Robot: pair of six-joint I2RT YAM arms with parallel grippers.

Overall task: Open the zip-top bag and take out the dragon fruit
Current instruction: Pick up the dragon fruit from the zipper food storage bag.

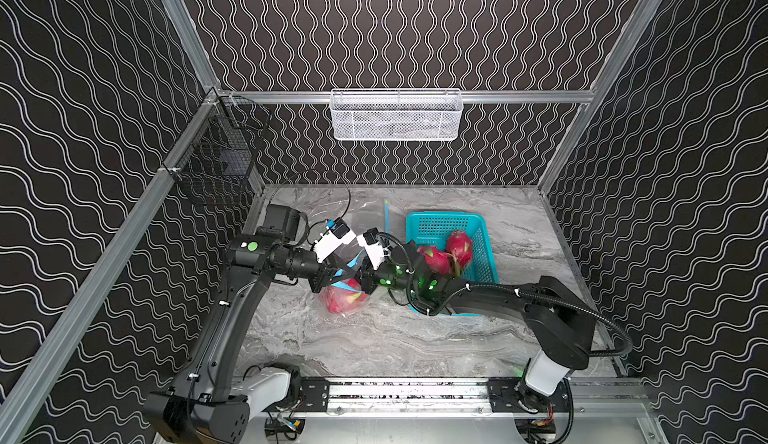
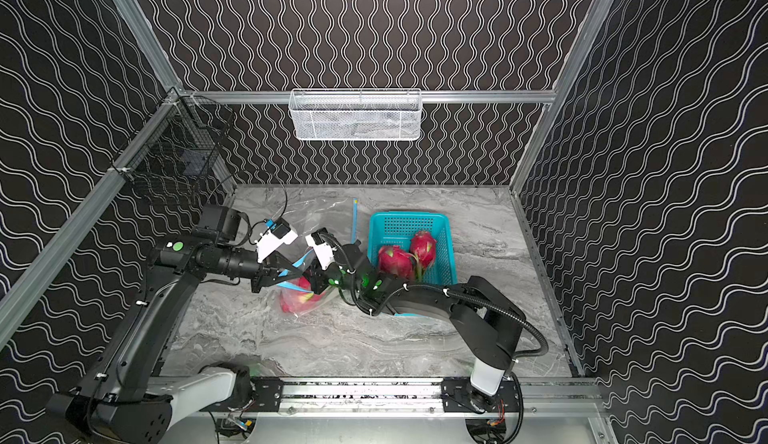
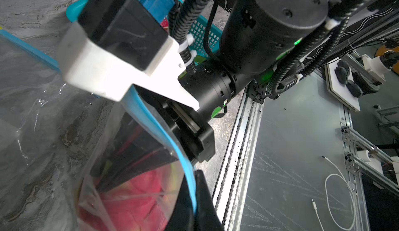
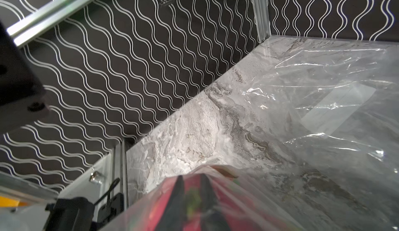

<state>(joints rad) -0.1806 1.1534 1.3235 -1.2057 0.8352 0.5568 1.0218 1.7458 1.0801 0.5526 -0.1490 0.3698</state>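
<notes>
A clear zip-top bag with a blue zip rim [image 3: 170, 137] stands open in mid-table. It holds a pink dragon fruit [image 1: 343, 300] [image 2: 297, 301] [image 3: 133, 197]. My left gripper [image 3: 195, 186] [image 1: 348, 273] is shut on the blue rim and holds that side of the mouth up. My right gripper [image 4: 192, 183] reaches into the bag from the opposite side. Its fingers [image 3: 138, 152] show through the plastic, still closing above the pink and green dragon fruit [image 4: 166, 206]. In both top views the right fingertips are hidden by the bag and the wrist.
A teal basket [image 1: 484, 234] to the right of the bag holds two more dragon fruits [image 1: 436, 260]. A second clear bag [image 4: 328, 85] lies flat behind. On the walls hang a white mesh basket [image 1: 395, 116] and a black wire basket [image 1: 216, 151].
</notes>
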